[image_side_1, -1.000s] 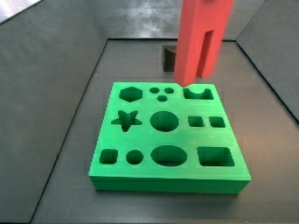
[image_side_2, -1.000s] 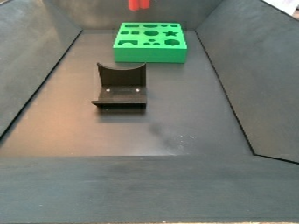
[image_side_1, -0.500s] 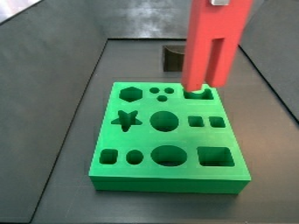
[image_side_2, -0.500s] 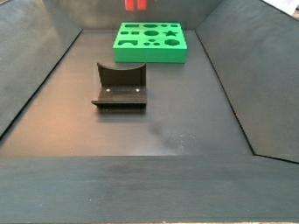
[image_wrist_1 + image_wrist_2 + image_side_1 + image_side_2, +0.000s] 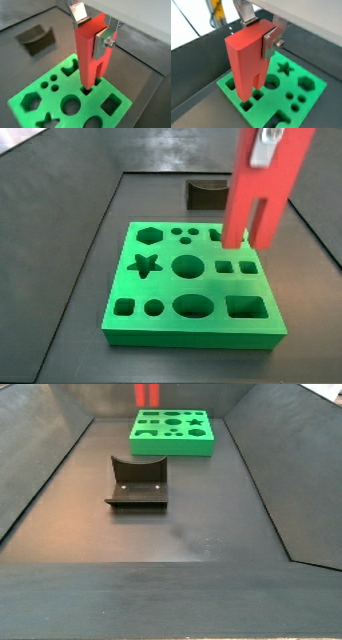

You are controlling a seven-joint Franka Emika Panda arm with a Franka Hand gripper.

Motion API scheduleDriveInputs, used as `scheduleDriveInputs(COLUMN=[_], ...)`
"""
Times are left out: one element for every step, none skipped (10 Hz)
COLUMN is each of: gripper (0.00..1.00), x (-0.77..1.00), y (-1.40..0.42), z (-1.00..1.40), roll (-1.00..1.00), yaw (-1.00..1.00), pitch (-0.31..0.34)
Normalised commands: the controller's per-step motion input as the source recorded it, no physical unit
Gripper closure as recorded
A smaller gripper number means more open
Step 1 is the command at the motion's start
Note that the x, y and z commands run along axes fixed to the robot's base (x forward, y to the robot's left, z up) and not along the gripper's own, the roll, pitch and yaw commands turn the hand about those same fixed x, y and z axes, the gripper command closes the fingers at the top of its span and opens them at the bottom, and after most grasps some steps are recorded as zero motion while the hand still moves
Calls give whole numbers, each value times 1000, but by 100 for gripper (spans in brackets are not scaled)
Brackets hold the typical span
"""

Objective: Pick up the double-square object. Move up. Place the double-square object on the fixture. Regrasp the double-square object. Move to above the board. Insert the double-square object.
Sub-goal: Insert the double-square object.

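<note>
The red double-square object (image 5: 261, 188) hangs upright with its two prongs pointing down, and my gripper (image 5: 271, 146) is shut on its upper end. In both wrist views the silver fingers (image 5: 103, 42) (image 5: 271, 40) clamp its sides. The prong tips sit just over the small square holes of the green board (image 5: 160, 323), close to its surface (image 5: 40, 102). I cannot tell whether they touch. The dark fixture (image 5: 136, 482) stands on the floor apart from the board (image 5: 171, 446). Only the red object (image 5: 147, 394) shows at the far edge there.
Dark walls enclose the floor on all sides. In a side view the fixture (image 5: 207, 193) stands behind the board. In a wrist view the fixture (image 5: 37, 40) lies beyond the board's corner. The board (image 5: 304, 102) carries star, hexagon, round and square holes.
The gripper has carried the double-square object sideways across the board, from nearer the middle round hole to over the two small square holes, and a little lower.
</note>
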Motion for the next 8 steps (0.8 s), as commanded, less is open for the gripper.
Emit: scheduleDriveInputs(gripper=[100, 100, 100, 100, 100, 100, 100, 100], x=[169, 0, -174, 0, 14, 269, 326, 357], y=[0, 0, 0, 0, -60, -46, 0, 0], z=[-274, -317, -417, 0, -291, -657, -680, -691], roll=[90, 89, 100, 23, 21, 29, 17, 47], yaw=[-629, -209, 0, 0, 0, 171, 237, 306], pitch=[39, 59, 27, 0, 0, -1, 0, 0])
